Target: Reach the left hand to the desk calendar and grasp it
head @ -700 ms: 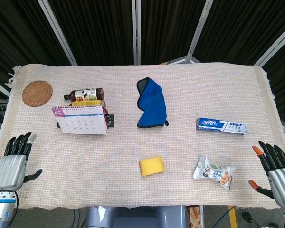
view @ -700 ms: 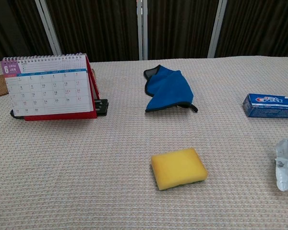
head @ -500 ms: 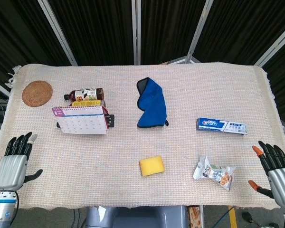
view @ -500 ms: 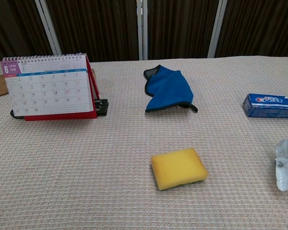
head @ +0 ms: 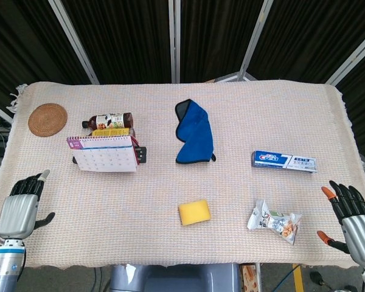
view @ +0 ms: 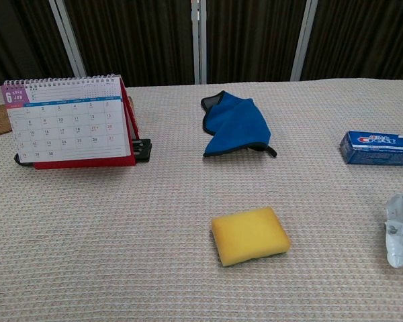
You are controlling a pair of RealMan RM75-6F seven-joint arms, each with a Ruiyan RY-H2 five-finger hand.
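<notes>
The desk calendar (head: 102, 153) stands upright on the left part of the table, its white grid page with a purple corner facing me; it appears large in the chest view as the desk calendar (view: 68, 121) with a red back. My left hand (head: 20, 207) hovers at the table's front left edge, well below and left of the calendar, fingers apart and holding nothing. Over the front right corner, my right hand (head: 351, 216) is spread and empty. Neither hand shows in the chest view.
A brown bottle (head: 109, 120) and a yellow item lie just behind the calendar, a black object (head: 142, 154) at its right. A woven coaster (head: 47, 119) sits far left. Blue cloth (head: 194, 132), yellow sponge (head: 194, 212), toothpaste box (head: 284, 161) and snack packet (head: 274, 221) lie further right.
My left hand has shifted slightly right and tilted forward. Nothing else has moved.
</notes>
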